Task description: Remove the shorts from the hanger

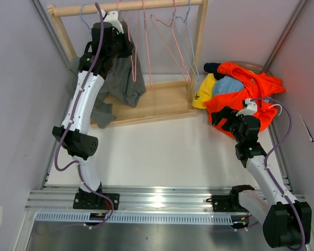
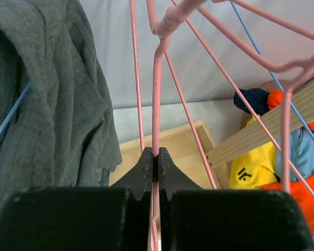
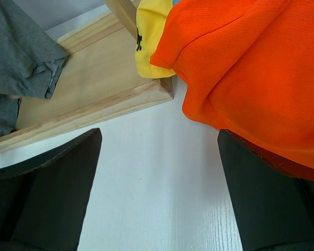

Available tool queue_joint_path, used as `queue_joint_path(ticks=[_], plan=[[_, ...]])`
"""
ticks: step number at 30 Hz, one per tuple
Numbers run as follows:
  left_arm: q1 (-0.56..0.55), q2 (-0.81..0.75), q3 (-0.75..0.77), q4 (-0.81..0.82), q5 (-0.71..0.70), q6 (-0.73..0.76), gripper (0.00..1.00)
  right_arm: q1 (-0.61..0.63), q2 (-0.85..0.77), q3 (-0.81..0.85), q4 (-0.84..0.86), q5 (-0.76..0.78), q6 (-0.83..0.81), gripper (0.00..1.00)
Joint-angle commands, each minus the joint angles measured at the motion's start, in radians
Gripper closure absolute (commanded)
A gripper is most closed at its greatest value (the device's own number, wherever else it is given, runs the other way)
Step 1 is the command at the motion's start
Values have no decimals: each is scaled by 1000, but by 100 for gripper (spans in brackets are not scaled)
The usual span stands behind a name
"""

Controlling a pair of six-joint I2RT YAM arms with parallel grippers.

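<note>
Tabletop point(image 1: 162, 151), white and flat, carries a wooden rack point(image 1: 152, 102) at its far side, made of a low tray base, two posts and a top rail. The grey shorts point(image 1: 124, 78) hang at the left end of that rail. They droop onto the tray and spill over its front edge, and in the left wrist view a thin blue wire point(image 2: 10, 120) runs into their folds. Right of the rack, off the tray, the other four lie heaped together. The bright orange shorts point(image 1: 251, 86) are spread on top, with the light blue shorts point(image 1: 227, 84) showing through a gap in them. The yellow shorts point(image 1: 203, 93) poke out at the left against the rack's right post, and the dark navy shorts point(image 1: 212, 67) peek out at the far edge. Several bare wire hangers dangle from the rail, most of them pink and one light blue hanger point(image 1: 191, 39) among them. The left gripper point(image 2: 157, 162) is raised beside the grey cloth, its jaws pressed together on the vertical wire of a pink hanger point(image 2: 156, 104). The right gripper point(image 3: 159, 172) sits low over the table with its fingers spread wide and nothing between them, the right finger point(image 3: 261, 193) just at the hem of the orange cloth.
</note>
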Motion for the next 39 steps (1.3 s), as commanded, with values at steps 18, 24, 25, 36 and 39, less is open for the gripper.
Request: queue_joint_path(ticks=[18,24,25,36,39], plan=[[13,-528,-469,217,184,53,30,31,-6,-29,77,9,-9,1],[16,-781,-698,278,20,183,22,34,-12,-29,80,5,-8,1],[19,-791,-705,280,-18,190,21,34,-12,-28,84,2,0,1],[265,-553,-529,218,27,93,28,53,-85,-28,34,-6,-15,1],[340,-460,-466,208,108,58,32,54,-107,-33,24,-4,-20,1]])
